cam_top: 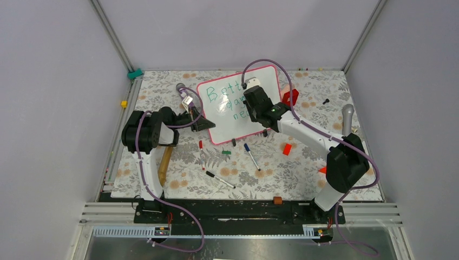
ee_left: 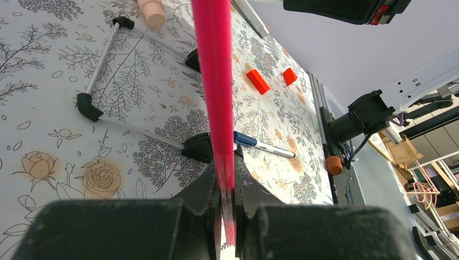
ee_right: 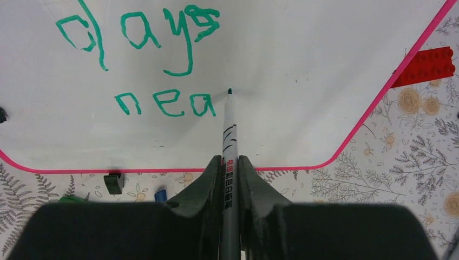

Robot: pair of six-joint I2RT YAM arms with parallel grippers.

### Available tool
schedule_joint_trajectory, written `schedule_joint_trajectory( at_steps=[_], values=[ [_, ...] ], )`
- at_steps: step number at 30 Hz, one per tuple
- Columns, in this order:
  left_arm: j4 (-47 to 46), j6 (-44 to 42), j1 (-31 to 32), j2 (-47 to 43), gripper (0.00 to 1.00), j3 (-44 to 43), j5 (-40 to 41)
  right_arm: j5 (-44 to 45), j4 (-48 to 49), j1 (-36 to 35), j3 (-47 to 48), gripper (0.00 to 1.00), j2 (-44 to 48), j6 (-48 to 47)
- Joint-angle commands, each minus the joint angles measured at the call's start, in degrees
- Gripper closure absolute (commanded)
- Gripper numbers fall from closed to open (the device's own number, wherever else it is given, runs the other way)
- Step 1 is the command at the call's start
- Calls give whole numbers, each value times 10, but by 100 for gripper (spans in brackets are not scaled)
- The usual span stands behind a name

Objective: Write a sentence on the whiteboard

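Green letters of the sentence (ee_right: 162, 103) are sitting in short lines on the whiteboard (ee_right: 325, 49), which is resting propped on its small feet toward the far middle of the flowered table (cam_top: 159, 89). The lowest line is reading "nea", so I judge one letter is wanting.

The right gripper (ee_right: 228, 165) is pinching a green marker (ee_right: 228, 135) tight between both fingers, with the barrel running straight out ahead. That is putting the tip just right of the last "a", where the next stroke belongs. Whether it is touching the gloss or hanging just off it, I cannot tell.

The left gripper (ee_left: 226, 187) is clamping the board's pink frame (ee_left: 214, 81) at its left edge, seemingly to brace it against the pen's push.

Plenty of bare white is lying to the right of the tip, and the frame's rounded lower corner is well off. Beyond that edge a red brick (ee_right: 427, 65) is lying close beside the frame, clear of the writing. Loose pens, a blue-capped pen (cam_top: 251, 156) among them, are resting nearer the arm bases, out of either arm's way.
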State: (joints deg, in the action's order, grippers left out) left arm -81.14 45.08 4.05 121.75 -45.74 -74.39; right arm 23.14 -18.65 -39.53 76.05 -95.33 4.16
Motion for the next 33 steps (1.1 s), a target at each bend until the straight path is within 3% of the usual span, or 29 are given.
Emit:
schedule_joint_trajectory(
  at_steps=[1,33],
  values=[
    [-26,-49,12,15,100,3,-77,12,-6,6,27,100,-8,5],
    [-26,-49,12,16,100,3,-77,-15,-50,6,8,100,-5,7]
  ],
)
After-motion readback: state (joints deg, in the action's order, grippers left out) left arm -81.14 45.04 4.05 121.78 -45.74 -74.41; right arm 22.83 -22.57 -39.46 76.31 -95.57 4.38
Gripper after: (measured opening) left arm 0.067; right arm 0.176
